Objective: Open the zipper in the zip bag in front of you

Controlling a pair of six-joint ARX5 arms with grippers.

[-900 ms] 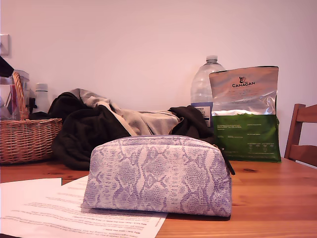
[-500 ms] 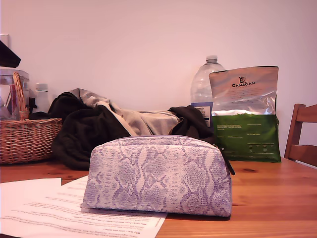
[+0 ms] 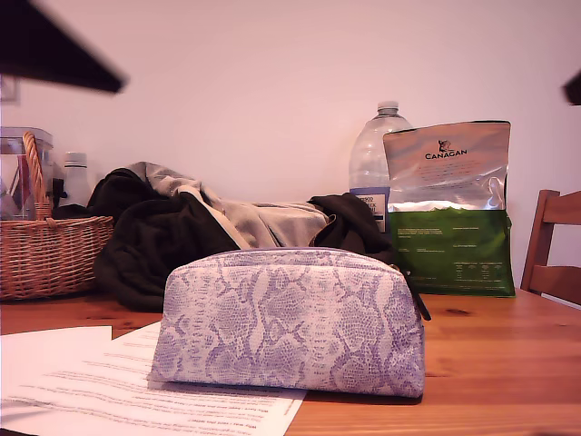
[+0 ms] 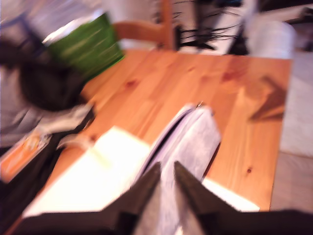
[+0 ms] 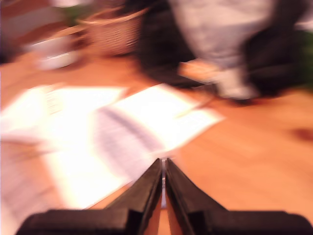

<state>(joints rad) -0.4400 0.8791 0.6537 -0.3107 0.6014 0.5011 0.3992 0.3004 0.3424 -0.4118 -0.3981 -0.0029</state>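
The zip bag (image 3: 290, 322), a lilac-and-white snakeskin pouch, stands upright on the wooden table (image 3: 499, 363). Its zipper (image 3: 290, 252) follows the curved top edge, with a dark pull tab (image 3: 419, 304) hanging at the end on the exterior view's right. The first wrist view is blurred: my first gripper (image 4: 167, 165) hovers above one end of the zip bag (image 4: 193, 142), jaws a narrow gap apart and holding nothing. My second gripper (image 5: 163, 160) is shut and empty above the table, with the zip bag (image 5: 122, 142) a blurred shape ahead. Dark arm parts (image 3: 54, 54) cut into the exterior view's top corners.
Printed papers (image 3: 100, 381) lie under and beside the pouch. Behind it are a wicker basket (image 3: 50, 254), a heap of dark clothes (image 3: 163, 241), a water bottle (image 3: 377, 150) and the green-and-silver Canagan bag (image 3: 449, 213). A wooden chair (image 3: 554, 245) stands at the exterior view's right.
A dark arm part has swung far into the exterior view's top left, and another now shows at the upper right edge. The pouch has not moved.
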